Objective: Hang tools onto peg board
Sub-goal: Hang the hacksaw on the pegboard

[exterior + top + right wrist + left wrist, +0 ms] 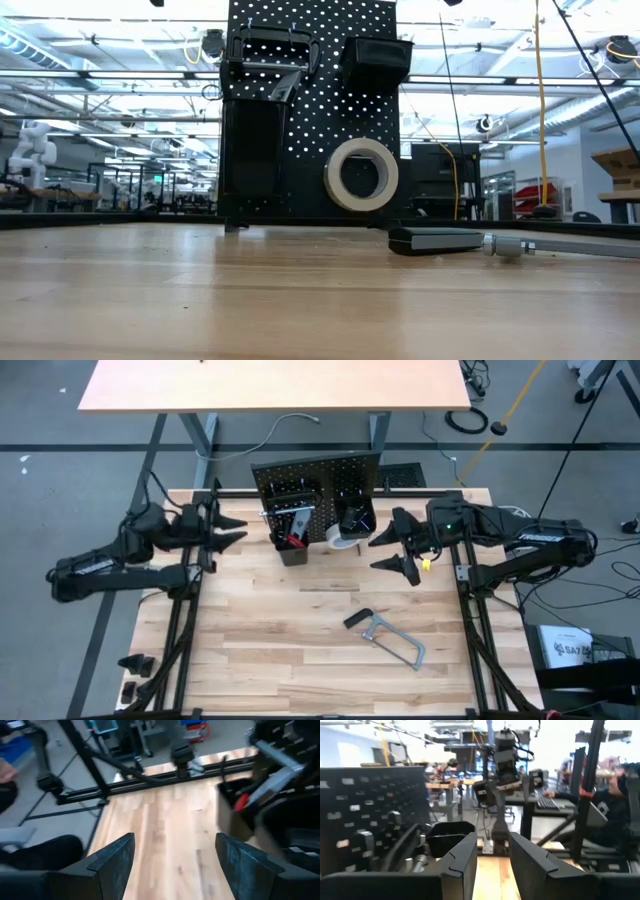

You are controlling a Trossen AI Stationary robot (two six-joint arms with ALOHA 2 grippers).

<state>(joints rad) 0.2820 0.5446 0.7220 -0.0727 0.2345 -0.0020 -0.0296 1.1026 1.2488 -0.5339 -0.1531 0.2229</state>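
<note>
One grey hacksaw lies on the bench (260, 650), other tools on the peg board (318, 485); left claw (232, 528) and right claw (392, 550) apart, empty

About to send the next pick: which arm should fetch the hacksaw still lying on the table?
Right, probably. The hacksaw lies on the right half of the table, nearer the right claw, which hangs open and empty beside the peg board. The left claw waits across the board, farther away.

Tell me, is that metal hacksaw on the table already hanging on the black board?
No, the hacksaw lies flat on the table, well in front of the peg board.
</note>
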